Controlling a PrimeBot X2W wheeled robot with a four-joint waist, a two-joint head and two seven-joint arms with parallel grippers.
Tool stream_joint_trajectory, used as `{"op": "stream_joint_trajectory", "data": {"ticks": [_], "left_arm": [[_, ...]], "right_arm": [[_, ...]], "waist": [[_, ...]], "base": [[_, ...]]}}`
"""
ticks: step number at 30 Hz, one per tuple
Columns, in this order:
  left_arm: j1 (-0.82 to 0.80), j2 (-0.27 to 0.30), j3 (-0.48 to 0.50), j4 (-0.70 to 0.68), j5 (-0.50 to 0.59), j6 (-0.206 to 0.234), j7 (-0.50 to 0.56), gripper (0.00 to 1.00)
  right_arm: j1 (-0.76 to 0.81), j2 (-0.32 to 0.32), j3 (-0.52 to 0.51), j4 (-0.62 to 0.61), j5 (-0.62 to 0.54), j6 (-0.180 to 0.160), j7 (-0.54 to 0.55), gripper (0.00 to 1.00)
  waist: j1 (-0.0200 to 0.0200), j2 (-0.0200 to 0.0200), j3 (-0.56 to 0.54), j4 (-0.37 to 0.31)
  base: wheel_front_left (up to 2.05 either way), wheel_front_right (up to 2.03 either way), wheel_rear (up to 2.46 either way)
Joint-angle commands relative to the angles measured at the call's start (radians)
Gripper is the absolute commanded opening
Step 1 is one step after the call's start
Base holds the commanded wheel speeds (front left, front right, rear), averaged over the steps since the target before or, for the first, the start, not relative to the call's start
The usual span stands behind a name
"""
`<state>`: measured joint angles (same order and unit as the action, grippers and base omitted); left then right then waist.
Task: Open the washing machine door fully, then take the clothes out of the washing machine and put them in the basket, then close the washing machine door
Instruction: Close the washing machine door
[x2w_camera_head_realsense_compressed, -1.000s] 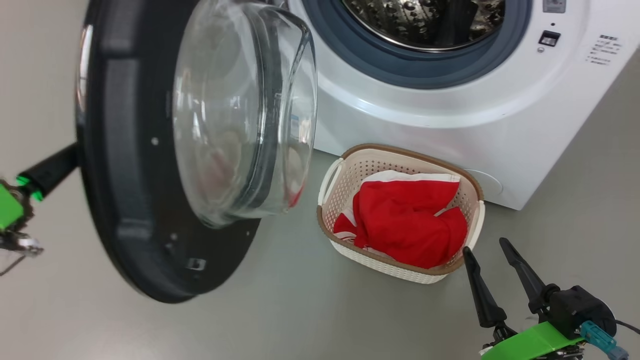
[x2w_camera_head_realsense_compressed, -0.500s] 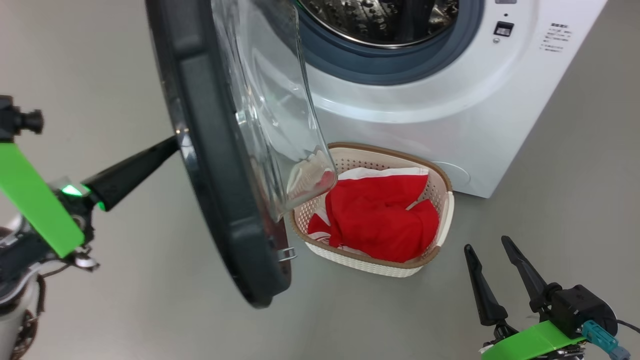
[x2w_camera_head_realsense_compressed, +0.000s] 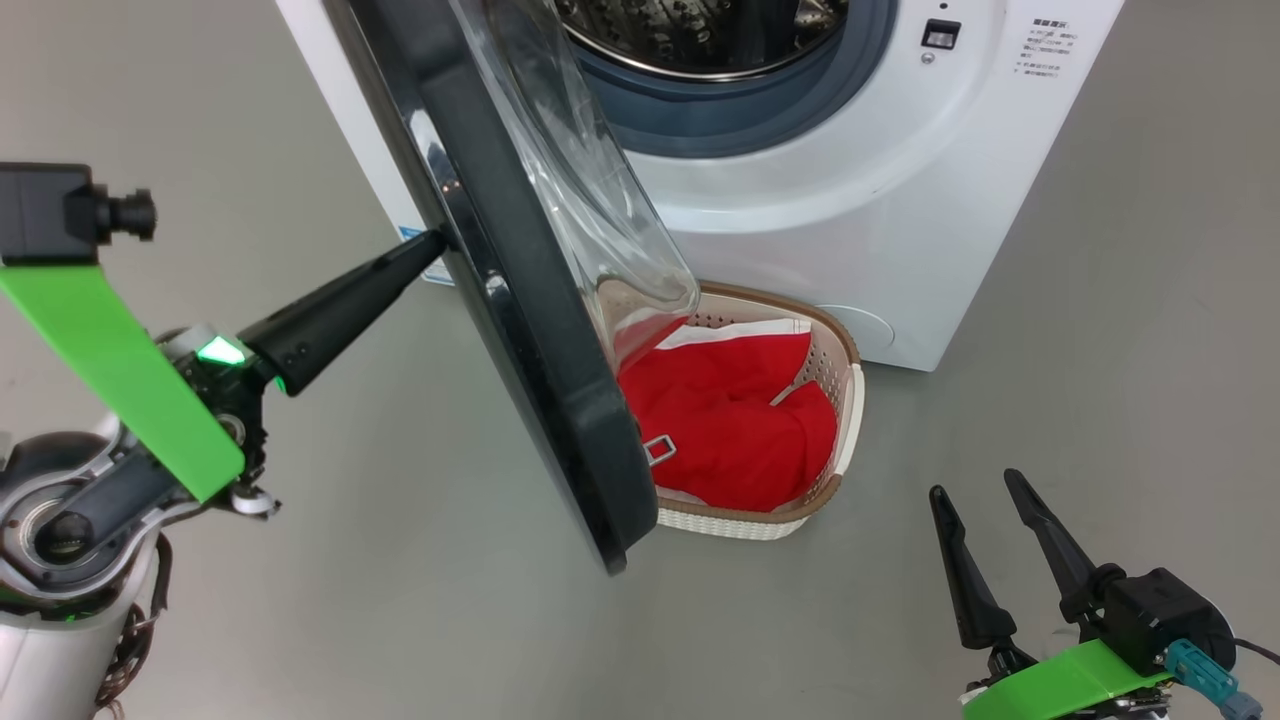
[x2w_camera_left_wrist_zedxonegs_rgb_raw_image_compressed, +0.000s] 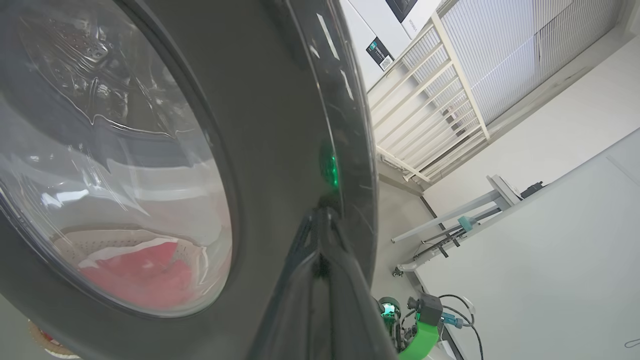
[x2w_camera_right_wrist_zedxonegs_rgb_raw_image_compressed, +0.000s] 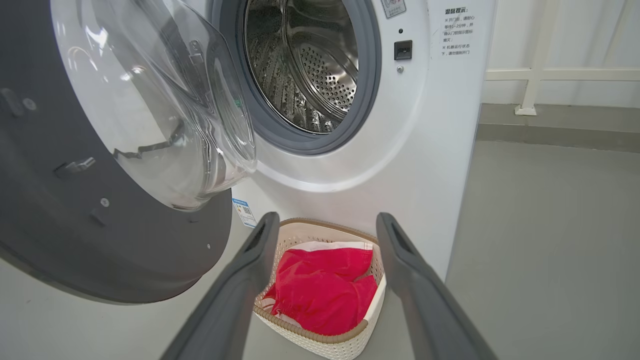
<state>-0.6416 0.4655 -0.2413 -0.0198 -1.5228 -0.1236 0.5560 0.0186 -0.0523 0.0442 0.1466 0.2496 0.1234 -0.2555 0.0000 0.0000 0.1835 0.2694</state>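
Left gripper (x2w_camera_head_realsense_compressed: 425, 247) closed, empty, tip touched outer rim of washing machine door (x2w_camera_head_realsense_compressed: 530, 350) straight ahead; door stood part-open. Right gripper (x2w_camera_head_realsense_compressed: 972, 483) gaped empty, farther off; clothes (x2w_camera_head_realsense_compressed: 730, 420) lay in basket (x2w_camera_head_realsense_compressed: 848, 395) ahead of it.

Head view looks down on the washing machine door (x2w_camera_head_realsense_compressed: 520, 330) and basket (x2w_camera_head_realsense_compressed: 740, 523); both wrist views share them, the left one closest.

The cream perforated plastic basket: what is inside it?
Bright red fabric clothes with white trim lie in the cream perforated basket. They cover its floor, so anything underneath cannot be seen.
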Motion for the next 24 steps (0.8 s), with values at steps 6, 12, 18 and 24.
{"op": "stream_joint_trajectory", "data": {"ticks": [6,12,18,24], "left_arm": [[-0.009,0.058,0.03,0.0,0.0,-0.007,-0.053,0.0],[0.073,0.066,0.029,0.039,-0.001,-0.007,-0.122,0.02],[0.191,0.063,0.016,0.101,0.013,-0.007,-0.217,0.21],[0.3,0.041,0.003,0.155,0.002,-0.007,-0.315,0.87]], "right_arm": [[-0.011,0.002,0.023,-0.027,0.016,0.007,-0.006,1.0],[0.003,0.002,0.026,-0.024,0.023,0.007,-0.006,1.0],[0.019,0.002,0.027,-0.023,0.029,0.007,-0.006,1.0],[0.03,0.002,0.029,-0.023,0.03,0.007,-0.006,1.0]], "waist": [[0.0,0.0,-0.005,0.006],[0.0,0.0,-0.025,0.02],[0.0,0.0,-0.044,0.037],[0.0,0.0,-0.053,0.056]], "base": [[0.0,0.0,0.0],[0.0,0.0,0.0],[0.0,0.0,0.0],[0.0,0.0,0.0]]}}
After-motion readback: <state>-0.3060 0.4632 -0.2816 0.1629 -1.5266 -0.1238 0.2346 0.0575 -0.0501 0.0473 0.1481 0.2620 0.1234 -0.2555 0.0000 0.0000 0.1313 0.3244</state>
